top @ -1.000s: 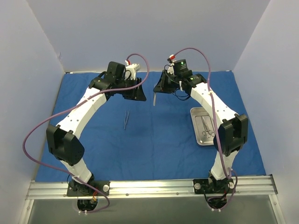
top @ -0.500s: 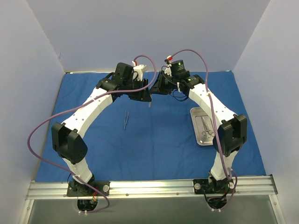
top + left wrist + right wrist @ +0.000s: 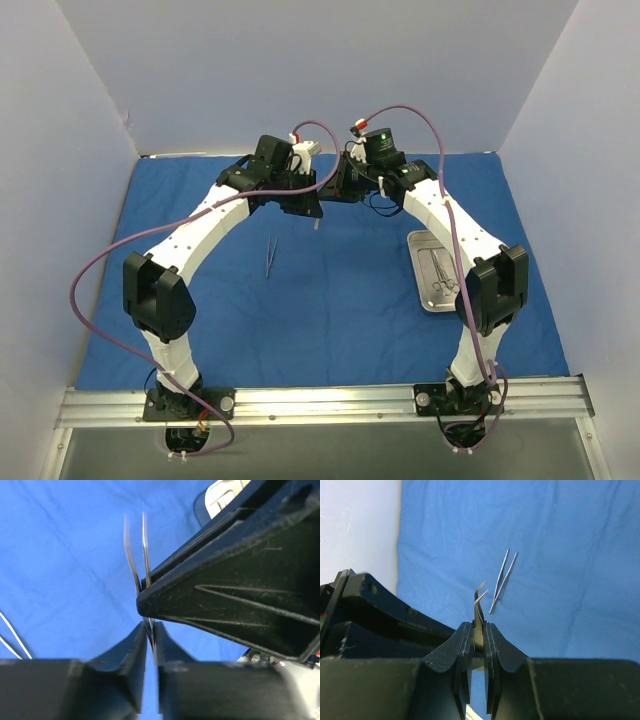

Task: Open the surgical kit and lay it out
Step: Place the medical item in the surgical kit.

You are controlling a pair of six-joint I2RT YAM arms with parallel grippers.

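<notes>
The royal-blue cloth [image 3: 330, 310] lies spread flat. My two grippers meet above its far middle. My right gripper [image 3: 338, 190] is shut on curved silver tweezers [image 3: 480, 597], whose bent tips stick out past its jaws [image 3: 479, 626]. My left gripper [image 3: 316, 208] is closing on the same tweezers [image 3: 136, 555] from the other side, its jaws [image 3: 150, 626] not yet pinching the thin metal. A short silver end hangs below both grippers [image 3: 317, 222]. Straight tweezers [image 3: 270, 256] lie on the cloth, also in the right wrist view [image 3: 502, 580]. The steel tray [image 3: 418, 290] at right holds scissor-like instruments [image 3: 442, 275].
White walls enclose the cloth on three sides. A metal rail [image 3: 320, 400] with both arm bases runs along the near edge. Purple cables loop off both arms. The tray's corner shows in the left wrist view [image 3: 225, 492].
My left gripper has moved right and closed in on the tweezers hanging from my right gripper. The right gripper has shifted slightly left to meet it.
</notes>
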